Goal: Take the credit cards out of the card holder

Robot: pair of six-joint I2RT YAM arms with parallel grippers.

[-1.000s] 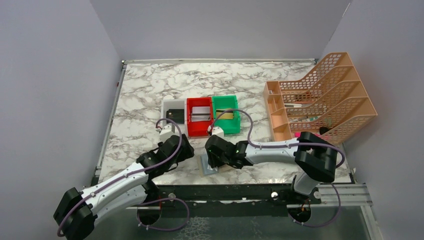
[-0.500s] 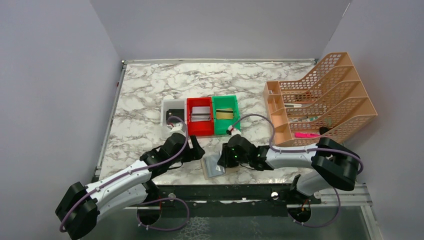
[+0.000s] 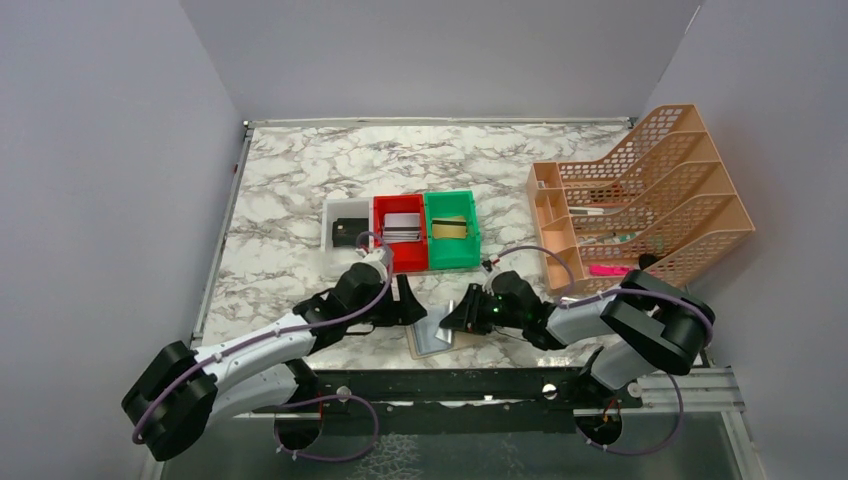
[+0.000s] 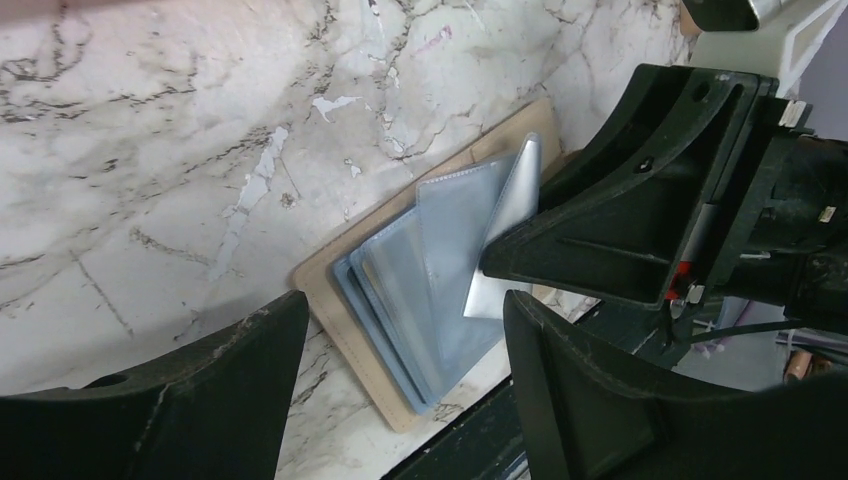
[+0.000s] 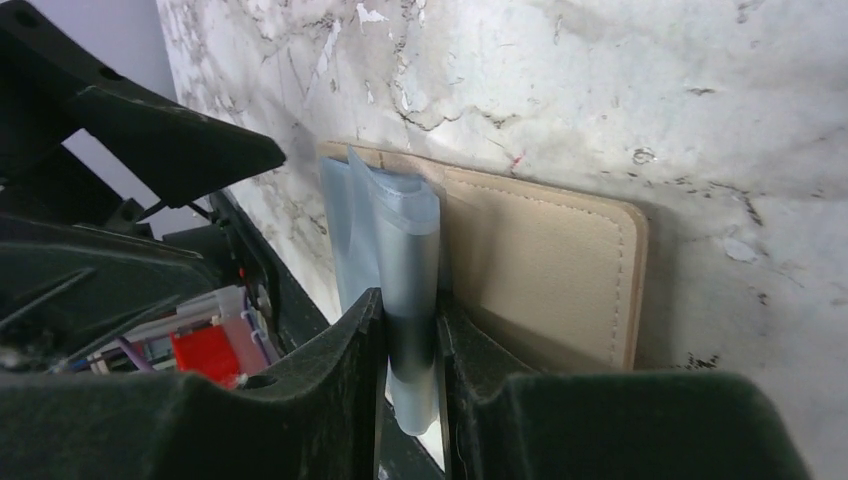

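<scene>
The card holder point(image 3: 428, 343) lies open near the table's front edge, tan with bluish-grey sleeves point(image 4: 420, 270) fanned over it. My right gripper point(image 3: 453, 318) is shut on one sleeve point(image 5: 410, 240) and holds it standing up off the tan cover point(image 5: 545, 260). That sleeve shows a silvery flat face point(image 4: 503, 245). Whether this face is a credit card inside it, I cannot tell. My left gripper point(image 3: 412, 305) is just left of the holder, open, with its jaws wide on either side of the sleeves point(image 4: 400, 310) and touching nothing. The right gripper's black fingers point(image 4: 600, 230) fill the right of the left wrist view.
A red bin point(image 3: 398, 262) and a green bin point(image 3: 452, 258) with cards in them stand behind the holder. A white bin point(image 3: 345, 208) with a black item is left of them. An orange file rack point(image 3: 640, 195) fills the right side. The table's front edge point(image 3: 500, 365) is close.
The right gripper moved right and pinched a sleeve, lifting it. The left arm swung right, up to the holder. The holder shifted slightly right.
</scene>
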